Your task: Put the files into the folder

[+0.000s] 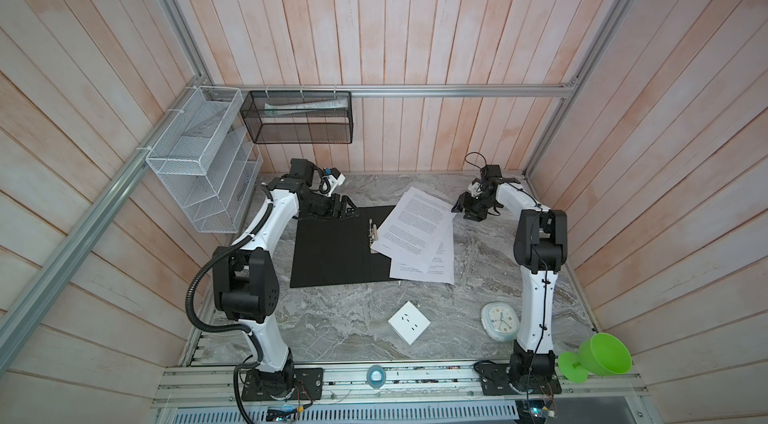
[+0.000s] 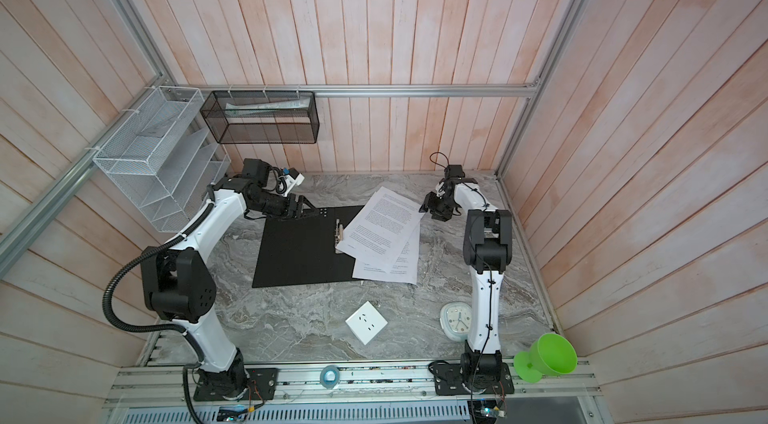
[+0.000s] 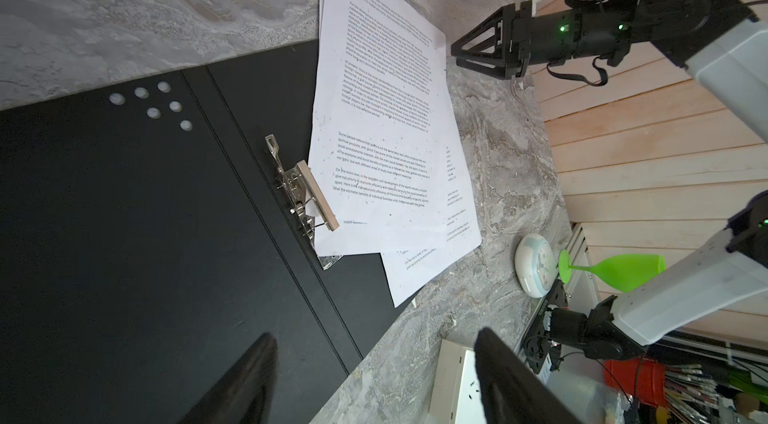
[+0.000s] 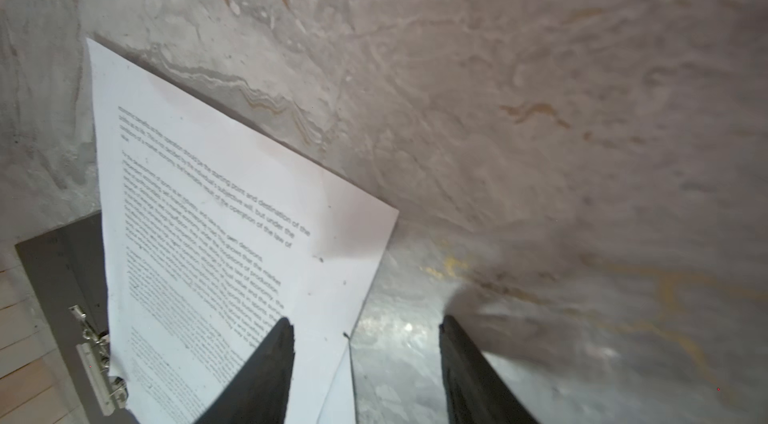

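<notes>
Loosely fanned files (image 1: 415,230) partly cover open folder (image 1: 332,251).

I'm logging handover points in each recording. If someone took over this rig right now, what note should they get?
Left gripper: open, empty, over the far left corner of the folder.
Right gripper: open, empty, by the far corner of the files.
The folder lies open on the table, black inside up. The files are fanned, partly on its right half by the clip, partly overhanging onto the table.
Done: folder open, files partly on it.
Left: probably square the files inside, secure them, close the cover.
</notes>
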